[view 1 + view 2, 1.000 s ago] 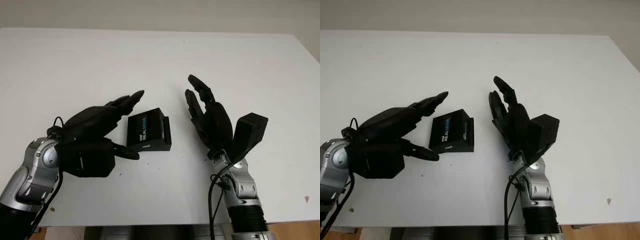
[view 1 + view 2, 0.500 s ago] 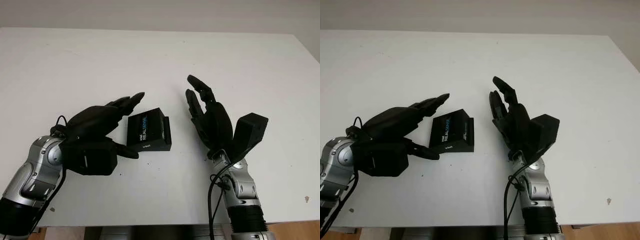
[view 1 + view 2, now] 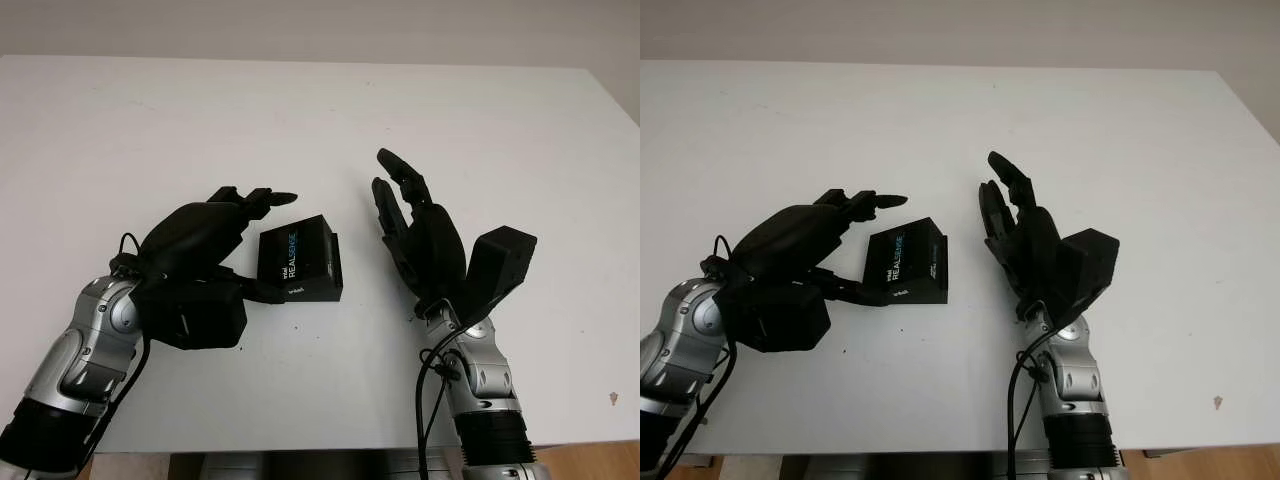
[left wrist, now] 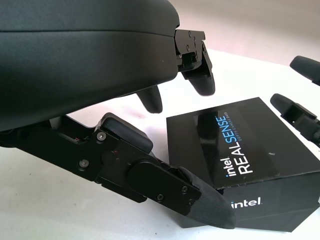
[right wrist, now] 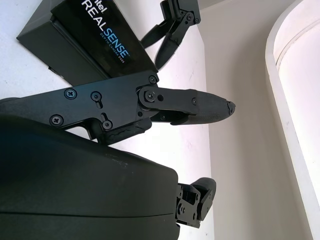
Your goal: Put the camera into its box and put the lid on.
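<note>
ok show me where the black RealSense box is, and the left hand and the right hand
RealSense box (image 3: 300, 256): left eye view, on its printed lid.
left hand (image 3: 205, 262): left eye view, on the back of the hand, beside the box.
right hand (image 3: 425, 240): left eye view, on its palm.

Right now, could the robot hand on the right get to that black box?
Probably yes. The right robot hand is open beside the black box, with just bare white table between them. The left robot hand sits at the box's other side.

Box (image 3: 302, 259) interior hidden under its lid; camera perhaps inside.
</note>
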Available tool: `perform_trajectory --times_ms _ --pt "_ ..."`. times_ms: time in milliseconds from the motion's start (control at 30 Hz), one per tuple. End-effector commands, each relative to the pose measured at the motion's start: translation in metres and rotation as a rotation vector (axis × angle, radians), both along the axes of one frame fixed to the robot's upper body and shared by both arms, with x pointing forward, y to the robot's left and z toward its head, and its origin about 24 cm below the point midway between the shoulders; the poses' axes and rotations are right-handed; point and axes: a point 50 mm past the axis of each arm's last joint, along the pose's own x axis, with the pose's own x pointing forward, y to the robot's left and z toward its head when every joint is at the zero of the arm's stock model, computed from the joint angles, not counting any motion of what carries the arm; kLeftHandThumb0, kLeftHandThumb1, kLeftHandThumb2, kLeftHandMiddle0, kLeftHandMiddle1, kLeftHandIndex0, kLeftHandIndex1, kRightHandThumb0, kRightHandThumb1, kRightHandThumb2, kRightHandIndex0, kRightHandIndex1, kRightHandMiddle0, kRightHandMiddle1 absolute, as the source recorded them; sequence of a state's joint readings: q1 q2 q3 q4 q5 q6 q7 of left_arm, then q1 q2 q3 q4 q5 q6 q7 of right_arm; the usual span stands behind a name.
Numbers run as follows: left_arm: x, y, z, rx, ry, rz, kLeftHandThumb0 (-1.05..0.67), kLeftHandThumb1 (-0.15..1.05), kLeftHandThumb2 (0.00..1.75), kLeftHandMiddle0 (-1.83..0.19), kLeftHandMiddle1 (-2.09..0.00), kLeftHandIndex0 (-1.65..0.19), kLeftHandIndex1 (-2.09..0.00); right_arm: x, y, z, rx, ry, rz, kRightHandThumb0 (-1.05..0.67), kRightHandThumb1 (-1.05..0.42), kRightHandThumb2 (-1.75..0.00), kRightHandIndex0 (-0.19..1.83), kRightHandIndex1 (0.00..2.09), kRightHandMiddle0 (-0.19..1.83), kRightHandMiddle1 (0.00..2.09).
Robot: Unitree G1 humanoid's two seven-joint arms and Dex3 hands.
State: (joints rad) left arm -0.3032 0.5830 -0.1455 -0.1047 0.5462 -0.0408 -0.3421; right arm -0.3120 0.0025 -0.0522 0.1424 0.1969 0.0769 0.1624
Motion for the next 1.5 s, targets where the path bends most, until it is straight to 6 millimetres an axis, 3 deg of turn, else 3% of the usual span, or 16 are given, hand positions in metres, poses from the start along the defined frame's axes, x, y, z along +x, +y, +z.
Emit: perform_trajectory --times_ms 0,500,767,1033,1133,1200,1267,1367,1467 --pt "-0.002 0.001 0.000 -0.027 -0.003 0.007 -0.71 0.89 0.05 0.09 -1.50 0.18 -1.30 -0.001 -0.001 0.002 -0.007 -0.012 -0.003 -0.61 -1.05 -0.42 0.04 0.05 -0.15 0.58" --pt "-0.003 0.000 0.003 -0.046 0.010 0.017 -0.66 0.89 0.06 0.01 -1.51 0.15 -1.42 -0.001 -0.001 0.002 -0.004 -0.011 -0.008 -0.60 -1.05 -0.42 0.04 0.05 -0.14 0.55" --pt "-0.003 -0.002 0.003 -0.084 -0.012 0.045 -0.59 1.03 0.09 0.01 -1.56 0.13 -1.45 -0.001 -0.001 0.002 -0.006 -0.009 -0.006 -0.61 -1.05 -0.41 0.04 0.05 -0.12 0.53" --pt "-0.002 -0.007 0.006 -0.129 -0.027 0.043 -0.46 1.05 0.20 0.01 -1.69 0.13 -1.52 0.000 -0.001 0.003 -0.010 -0.010 -0.008 -0.61 -1.05 -0.41 0.05 0.06 -0.10 0.52" --pt "-0.001 -0.008 0.007 -0.084 -0.042 0.032 -0.50 1.05 0.23 0.12 -1.50 0.18 -0.97 0.000 -0.002 0.003 -0.009 -0.008 -0.007 -0.60 -1.05 -0.41 0.05 0.06 -0.10 0.52" --pt "0.000 -0.009 0.007 -0.047 -0.057 0.028 -0.55 1.05 0.22 0.13 -1.25 0.12 -0.52 0.000 -0.002 0.003 -0.008 -0.010 -0.005 -0.60 -1.05 -0.42 0.05 0.05 -0.10 0.51" --pt "0.000 -0.009 0.007 -0.020 -0.073 0.027 -0.60 1.05 0.21 0.17 -1.16 0.10 -0.24 0.000 -0.002 0.003 -0.008 -0.010 -0.004 -0.60 -1.05 -0.42 0.05 0.05 -0.10 0.51" --pt "0.001 -0.010 0.006 0.012 -0.075 0.026 -0.66 1.05 0.18 0.19 -0.83 0.16 -0.08 0.000 -0.002 0.003 -0.009 -0.011 -0.003 -0.60 -1.05 -0.42 0.05 0.05 -0.10 0.52" --pt "0.001 -0.010 0.007 0.046 -0.068 0.020 -0.71 1.05 0.20 0.10 -0.37 0.19 -0.01 0.000 -0.001 0.003 -0.008 -0.009 -0.005 -0.60 -1.05 -0.42 0.05 0.05 -0.10 0.52"
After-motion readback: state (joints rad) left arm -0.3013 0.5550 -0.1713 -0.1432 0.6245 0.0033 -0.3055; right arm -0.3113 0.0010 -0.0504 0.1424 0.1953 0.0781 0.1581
